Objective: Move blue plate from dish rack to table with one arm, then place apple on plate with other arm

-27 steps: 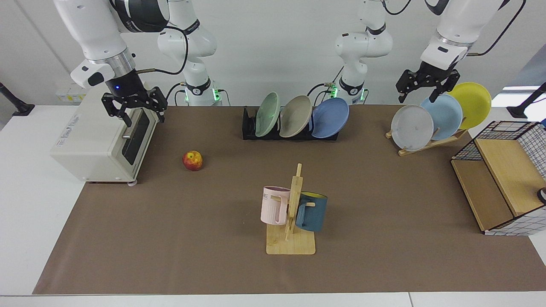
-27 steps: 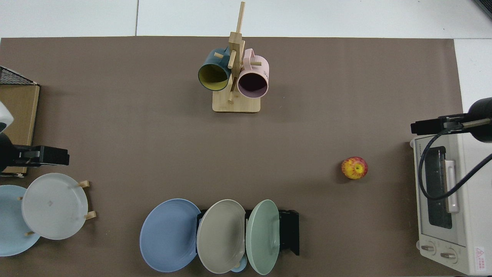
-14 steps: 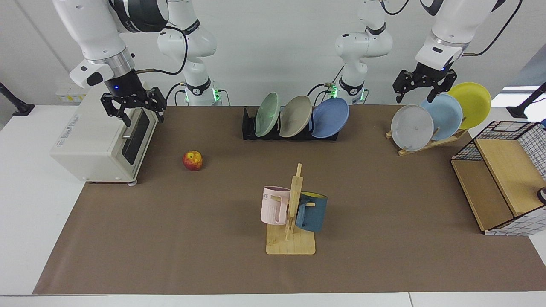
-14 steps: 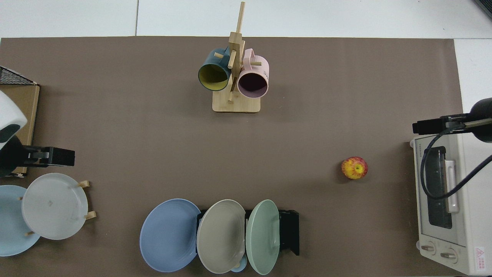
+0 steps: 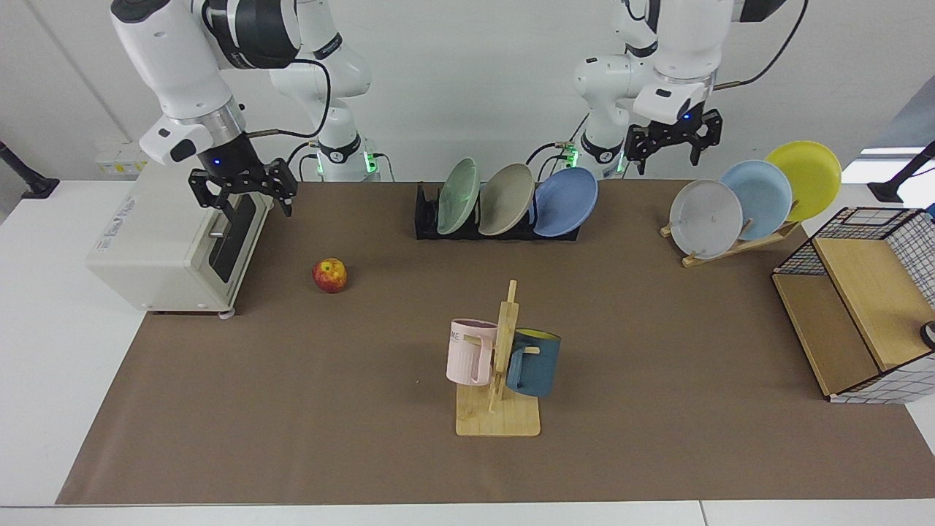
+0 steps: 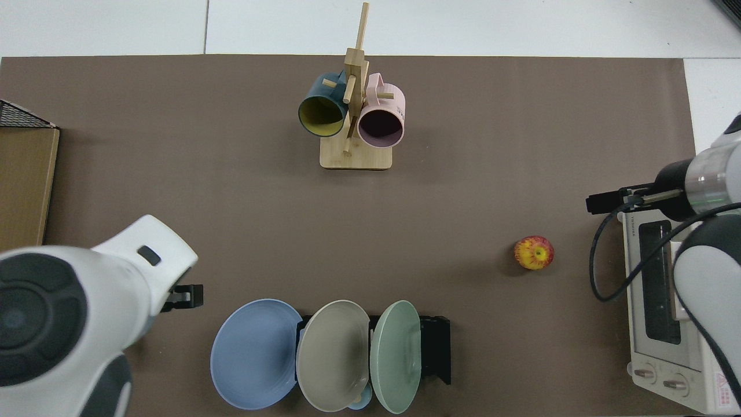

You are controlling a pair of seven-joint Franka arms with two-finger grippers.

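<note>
Blue plate (image 5: pixel 566 201) leans at the dish rack (image 5: pixel 497 219) end nearest your left claw (image 5: pixel 672 140), which hangs above and beside it, fingers apart, empty. Right claw (image 5: pixel 245 190), also apart, waits over the toaster oven (image 5: pixel 161 241), apple (image 5: pixel 330 275) on desk nearby.

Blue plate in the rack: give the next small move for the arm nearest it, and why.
Probably bring the left tool down and over to the blue plate. That plate sits untouched at the end of the dish rack, and this open tool hangs just above and beside it, holding nothing.
</note>
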